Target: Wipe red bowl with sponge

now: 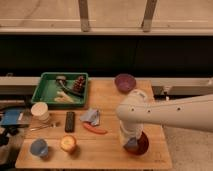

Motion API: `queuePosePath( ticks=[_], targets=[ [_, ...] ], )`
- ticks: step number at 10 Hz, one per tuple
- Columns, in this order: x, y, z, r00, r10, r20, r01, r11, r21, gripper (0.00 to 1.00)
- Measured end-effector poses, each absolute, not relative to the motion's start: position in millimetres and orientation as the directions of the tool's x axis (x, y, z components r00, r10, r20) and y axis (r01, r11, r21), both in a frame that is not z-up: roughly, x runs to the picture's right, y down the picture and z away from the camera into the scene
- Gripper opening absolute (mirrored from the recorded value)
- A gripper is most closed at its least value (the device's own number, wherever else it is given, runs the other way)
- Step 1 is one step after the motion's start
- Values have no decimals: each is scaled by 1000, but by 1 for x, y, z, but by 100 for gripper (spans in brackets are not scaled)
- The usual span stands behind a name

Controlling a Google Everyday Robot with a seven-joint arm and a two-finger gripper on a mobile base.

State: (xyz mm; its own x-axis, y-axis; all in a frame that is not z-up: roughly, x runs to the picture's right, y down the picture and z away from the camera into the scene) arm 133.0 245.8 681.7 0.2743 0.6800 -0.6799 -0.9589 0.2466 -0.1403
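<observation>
Camera view | arm (172, 113) bent, wrist pointing down | pincer (131, 142) at red bowl (144, 145)

The hand (131, 141) hangs over the bowl (144, 144), front-right on the table (105, 146).

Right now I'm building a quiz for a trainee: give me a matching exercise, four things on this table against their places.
Things:
1 green tray
2 purple bowl
3 blue cup
4 tool

Places:
a near left corner
b over the red bowl
c far left
d far edge, right of centre

Pairs: 1c, 2d, 3a, 4b
</observation>
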Motion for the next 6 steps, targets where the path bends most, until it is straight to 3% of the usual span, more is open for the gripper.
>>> queuePosePath(
  ticks=[3,6],
  targets=[
    [175,255,672,182,696,-695,-981,179,-78,0],
    [207,231,677,132,713,-689,-989,143,-42,0]
  ],
)
